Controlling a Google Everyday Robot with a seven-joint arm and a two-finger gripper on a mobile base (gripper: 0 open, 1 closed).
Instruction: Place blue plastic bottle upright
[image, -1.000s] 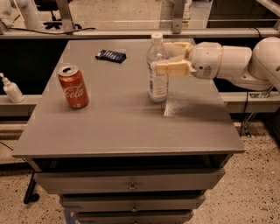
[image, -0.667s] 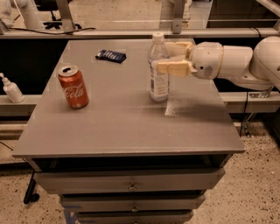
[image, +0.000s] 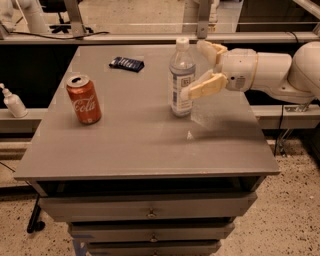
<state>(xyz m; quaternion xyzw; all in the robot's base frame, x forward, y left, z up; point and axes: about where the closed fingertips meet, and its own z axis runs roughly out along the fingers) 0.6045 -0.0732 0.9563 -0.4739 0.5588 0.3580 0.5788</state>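
Observation:
The blue plastic bottle (image: 181, 80), clear and bluish with a white cap and a printed label, stands upright on the grey table (image: 150, 145), right of centre. My gripper (image: 194, 69) reaches in from the right at the bottle's mid height. It is open, with one finger behind the bottle and the other in front of its right side. The front fingertip (image: 189, 93) is at or very near the label, and the far finger stands clear of the bottle.
A red Coca-Cola can (image: 84, 99) stands upright on the table's left side. A dark blue packet (image: 127, 63) lies near the back edge. A small white pump bottle (image: 12, 102) stands on a ledge off the table's left. Drawers sit below the tabletop.
The gripper's fingers have spread apart from the bottle. The bottle stays upright in the same spot. The can and the packet have not moved.

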